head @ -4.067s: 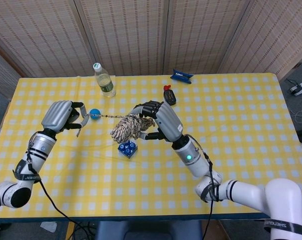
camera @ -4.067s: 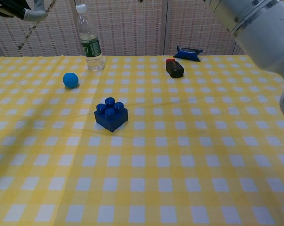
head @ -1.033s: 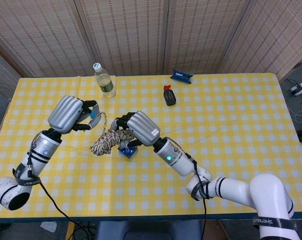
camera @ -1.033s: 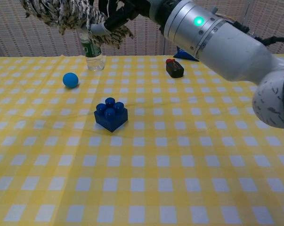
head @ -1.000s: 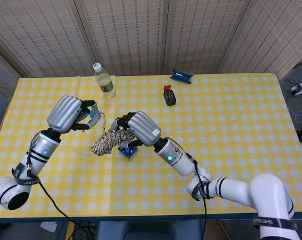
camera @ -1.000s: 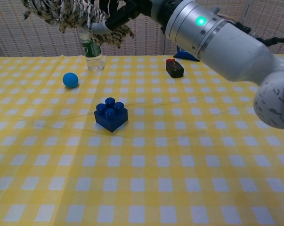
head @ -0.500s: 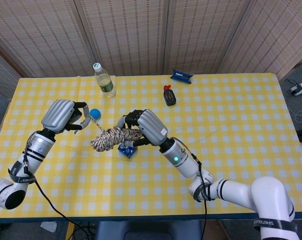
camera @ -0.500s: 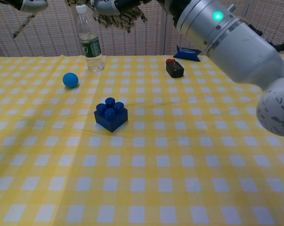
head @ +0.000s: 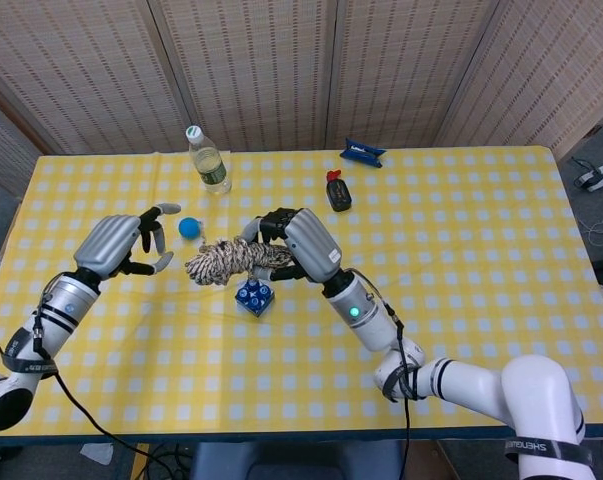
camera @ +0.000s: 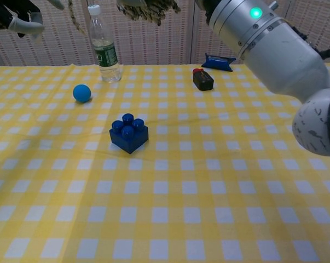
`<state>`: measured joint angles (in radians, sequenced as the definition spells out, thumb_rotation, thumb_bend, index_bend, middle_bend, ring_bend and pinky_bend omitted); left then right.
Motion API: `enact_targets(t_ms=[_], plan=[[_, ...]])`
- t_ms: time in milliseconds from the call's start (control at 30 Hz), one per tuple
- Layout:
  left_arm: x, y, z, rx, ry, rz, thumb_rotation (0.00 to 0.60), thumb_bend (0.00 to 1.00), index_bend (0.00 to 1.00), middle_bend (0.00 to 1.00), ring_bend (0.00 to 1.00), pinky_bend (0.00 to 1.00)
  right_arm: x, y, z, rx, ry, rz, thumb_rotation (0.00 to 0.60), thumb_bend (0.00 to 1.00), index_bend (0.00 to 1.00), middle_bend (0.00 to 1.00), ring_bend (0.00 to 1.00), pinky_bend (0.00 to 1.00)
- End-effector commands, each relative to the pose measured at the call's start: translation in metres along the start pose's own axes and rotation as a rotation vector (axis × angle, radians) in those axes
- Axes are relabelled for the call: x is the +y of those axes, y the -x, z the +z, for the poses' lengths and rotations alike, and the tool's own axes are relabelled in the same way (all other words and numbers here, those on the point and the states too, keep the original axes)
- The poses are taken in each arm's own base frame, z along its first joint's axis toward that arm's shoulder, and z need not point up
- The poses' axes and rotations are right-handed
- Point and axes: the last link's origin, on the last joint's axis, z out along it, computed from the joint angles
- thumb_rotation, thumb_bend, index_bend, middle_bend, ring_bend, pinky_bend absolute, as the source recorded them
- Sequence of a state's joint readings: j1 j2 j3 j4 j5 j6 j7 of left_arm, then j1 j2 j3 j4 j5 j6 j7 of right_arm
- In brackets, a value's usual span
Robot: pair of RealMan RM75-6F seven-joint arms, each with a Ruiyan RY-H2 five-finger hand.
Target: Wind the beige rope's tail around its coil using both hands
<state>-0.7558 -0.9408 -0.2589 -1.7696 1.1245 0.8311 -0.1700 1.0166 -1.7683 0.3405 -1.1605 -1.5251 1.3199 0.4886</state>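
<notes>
Head view: right hand (head: 303,243) fingers grip the rope coil (head: 224,261); left hand (head: 116,245) fingers spread, empty; bottle (head: 208,159) capped.

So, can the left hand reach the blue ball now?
Probably yes. The left hand is open and holds nothing, and the blue ball lies lower down on the table, with nothing between them.

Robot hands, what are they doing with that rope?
The right hand holds a bundle of beige rope up in the air above the yellow checked table. The left hand is off to the side with its fingers spread and nothing in it. Underneath sit a blue brick and a blue ball. The rope has to be wound around itself with both hands.
</notes>
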Motion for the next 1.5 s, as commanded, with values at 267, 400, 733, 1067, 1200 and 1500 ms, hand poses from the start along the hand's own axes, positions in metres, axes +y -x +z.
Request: enact_targets(t_ms=[267, 400, 733, 1067, 1200, 1500], plan=[[-0.027, 0.004, -0.013, -0.006, -0.069, -0.018, 0.549, 0.35, 0.00, 0.18, 0.22, 0.35, 0.007, -0.017, -0.010, 0.020, 0.029, -0.017, 0.600, 0.22, 0.92, 0.76, 0.59, 0.58], [-0.048, 0.005, -0.022, 0.071, -0.124, 0.060, 0.600, 0.34, 0.04, 0.18, 0.22, 0.35, 0.012, -0.030, -0.019, 0.021, 0.044, -0.045, 0.600, 0.22, 0.92, 0.76, 0.59, 0.58], [-0.098, 0.022, -0.062, 0.187, -0.287, 0.268, 0.600, 0.34, 0.11, 0.18, 0.22, 0.32, 0.023, -0.061, -0.045, 0.027, 0.100, -0.107, 0.600, 0.25, 0.92, 0.76, 0.59, 0.58], [-0.119, 0.049, -0.124, 0.295, -0.371, 0.371, 0.600, 0.33, 0.15, 0.18, 0.22, 0.30, 0.027, -0.077, -0.061, 0.026, 0.138, -0.141, 0.600, 0.26, 0.92, 0.76, 0.59, 0.58], [-0.119, 0.063, -0.147, 0.307, -0.383, 0.387, 0.600, 0.33, 0.16, 0.18, 0.22, 0.30, 0.028, -0.080, -0.067, 0.028, 0.149, -0.144, 0.600, 0.26, 0.92, 0.76, 0.59, 0.58], [-0.112, 0.082, -0.186, 0.305, -0.403, 0.411, 0.600, 0.33, 0.17, 0.18, 0.22, 0.29, 0.031, -0.083, -0.074, 0.036, 0.168, -0.143, 0.600, 0.26, 0.92, 0.76, 0.59, 0.58]])
